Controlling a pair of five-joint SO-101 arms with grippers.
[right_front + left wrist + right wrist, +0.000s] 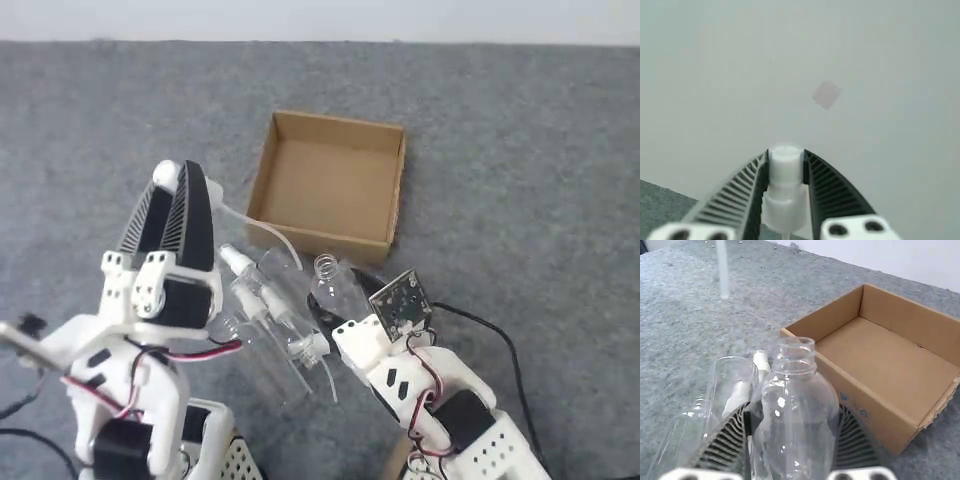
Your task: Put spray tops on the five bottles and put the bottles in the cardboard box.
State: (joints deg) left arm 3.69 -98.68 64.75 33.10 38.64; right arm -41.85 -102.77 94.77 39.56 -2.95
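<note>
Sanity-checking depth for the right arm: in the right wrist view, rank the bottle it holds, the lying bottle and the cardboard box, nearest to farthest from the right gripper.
1. Held bottle: clamped in the right gripper.
2. Lying bottle: close beside the gripper.
3. Cardboard box: farther off, past the held bottle's neck.

No legible txt, nos. or signs are showing in any view. The cardboard box (900,365) is carrying a few tiny blue marks (854,401) on the outside of its near wall, approx. mid-wall in the right wrist view. They're looking like printed symbols, but they're coming out too small to read.
</note>
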